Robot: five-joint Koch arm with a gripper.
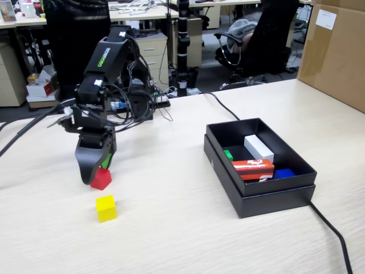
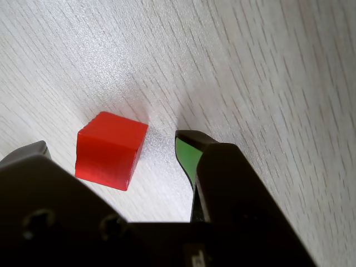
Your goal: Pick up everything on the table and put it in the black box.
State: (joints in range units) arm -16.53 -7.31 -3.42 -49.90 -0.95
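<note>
Red cube [image 2: 110, 149]: set on the table [image 1: 188, 234], seen in the wrist view between the two spread jaws of the gripper [image 2: 111, 146], nearer the left jaw and clear of the green-padded right fingertip [image 2: 186, 156]; a strip of bare tabletop is seen between cube and pad. Nothing is gripped. In the fixed view the red cube [image 1: 101, 178] is seen at the gripper [image 1: 96, 176] tips, partly covered by the black jaw.

Yellow cube [image 1: 106, 208]: placed on the table just in front of the red cube in the fixed view, apart from it and from the gripper.

Green cube [image 1: 228, 154]: lodged inside the black box [image 1: 268, 197], near its left wall, partly hidden.

Black box, further contents: white oblong block [image 1: 259, 148], red-and-white printed packet [image 1: 252, 168], and a blue item [image 1: 283, 173] only partly seen. The box is placed well to the right of the arm in the fixed view.

Arm [image 1: 108, 74]: black, folded over at the upper joint, the wrist directed steeply downward, jaw tips lowered to the tabletop.

Brown carton [image 1: 333, 51]: stood at the far right edge of the table.
</note>
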